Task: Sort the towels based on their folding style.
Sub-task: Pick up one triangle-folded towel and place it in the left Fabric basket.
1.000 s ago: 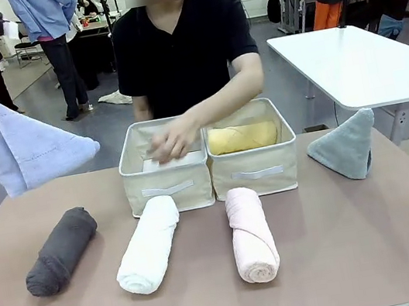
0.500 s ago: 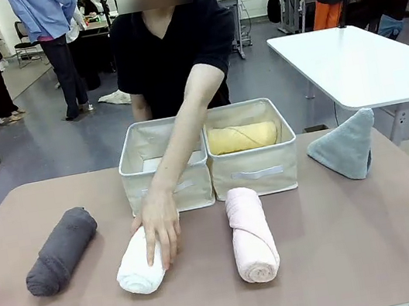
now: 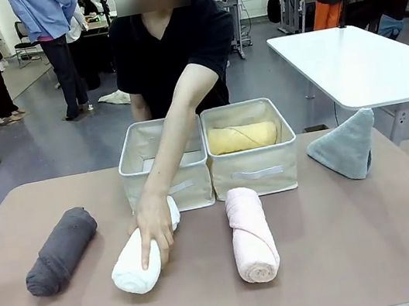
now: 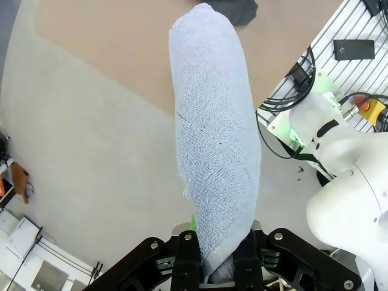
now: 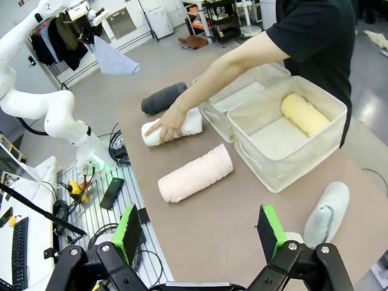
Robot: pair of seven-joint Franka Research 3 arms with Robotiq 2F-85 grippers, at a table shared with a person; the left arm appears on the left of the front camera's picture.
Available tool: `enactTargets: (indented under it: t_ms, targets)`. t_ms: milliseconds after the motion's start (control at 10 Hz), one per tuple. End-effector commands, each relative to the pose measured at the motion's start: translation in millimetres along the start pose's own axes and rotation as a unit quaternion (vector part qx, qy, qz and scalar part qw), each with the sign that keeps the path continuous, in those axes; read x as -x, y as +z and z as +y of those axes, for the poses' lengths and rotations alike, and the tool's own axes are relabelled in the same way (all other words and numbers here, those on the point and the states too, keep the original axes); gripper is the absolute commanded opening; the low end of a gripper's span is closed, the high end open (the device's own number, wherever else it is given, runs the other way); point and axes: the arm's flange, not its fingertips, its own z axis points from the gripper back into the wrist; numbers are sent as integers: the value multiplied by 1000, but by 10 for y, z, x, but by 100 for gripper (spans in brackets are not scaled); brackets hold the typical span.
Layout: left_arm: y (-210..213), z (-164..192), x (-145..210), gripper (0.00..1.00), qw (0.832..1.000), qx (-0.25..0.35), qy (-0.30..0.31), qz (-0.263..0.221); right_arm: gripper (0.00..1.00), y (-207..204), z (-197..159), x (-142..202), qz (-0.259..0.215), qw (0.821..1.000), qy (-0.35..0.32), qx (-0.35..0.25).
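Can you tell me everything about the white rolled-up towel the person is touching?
The white towel is soft, fluffy terry cloth rolled into a fat tube. It lies on the brown table, a little slanted, with one round end towards the robot and the other close to the front of the left beige basket. The person's hand rests on its middle, fingers pointing along it. It sits between the dark grey roll and the pink roll.

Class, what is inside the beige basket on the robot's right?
One yellow rolled towel lies in the right basket, along its far wall. The right wrist view shows the rest of its floor bare; from the front, the near wall covers that floor.
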Motion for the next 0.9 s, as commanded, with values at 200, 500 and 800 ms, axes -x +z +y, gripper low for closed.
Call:
enactTargets:
  t_ms: [200,500,800]
  targets:
    - [20,-38,-49,18,1000,-1,17,-11,100,-12,2,-5,-5,1000,4,-5]
    - [25,-18,-69,18,1000,5,23,-18,100,-12,2,-5,-5,1000,4,-5]
    - [50,-7,-55,18,999,3,27,-18,100,-12,2,-5,-5,1000,4,-5]
